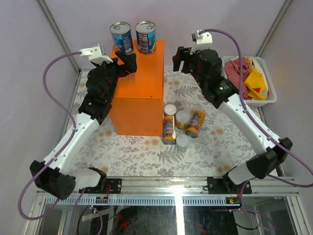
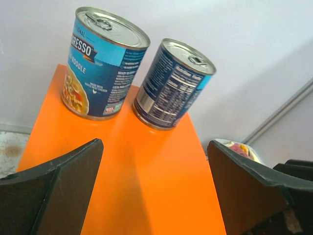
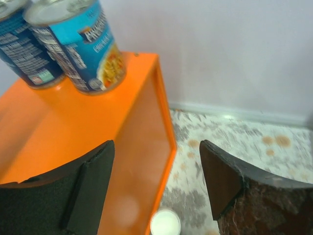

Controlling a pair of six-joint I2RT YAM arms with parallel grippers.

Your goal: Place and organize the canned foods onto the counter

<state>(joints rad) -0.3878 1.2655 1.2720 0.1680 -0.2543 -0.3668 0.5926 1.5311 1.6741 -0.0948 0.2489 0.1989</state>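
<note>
Two blue-labelled cans (image 1: 121, 36) (image 1: 145, 36) stand upright side by side at the far end of the orange counter (image 1: 139, 93). My left gripper (image 1: 126, 59) hovers open and empty over the counter top, just short of them. In the left wrist view the cans (image 2: 100, 63) (image 2: 171, 83) are ahead of the gripper (image 2: 154, 166). My right gripper (image 1: 181, 59) is open and empty, in the air off the counter's far right edge. Its view shows both cans (image 3: 80, 46) (image 3: 24, 49). Two yellow-orange cans (image 1: 169, 129) (image 1: 195, 123) and two pale-lidded cans (image 1: 183, 117) (image 1: 182, 141) sit on the mat.
A white basket (image 1: 266, 100) with red and yellow cloths stands at the right, behind my right arm. The floor cans cluster against the counter's near right corner. A white lid (image 3: 165, 223) shows below my right gripper, beside the counter wall (image 3: 142, 161). Walls close the back.
</note>
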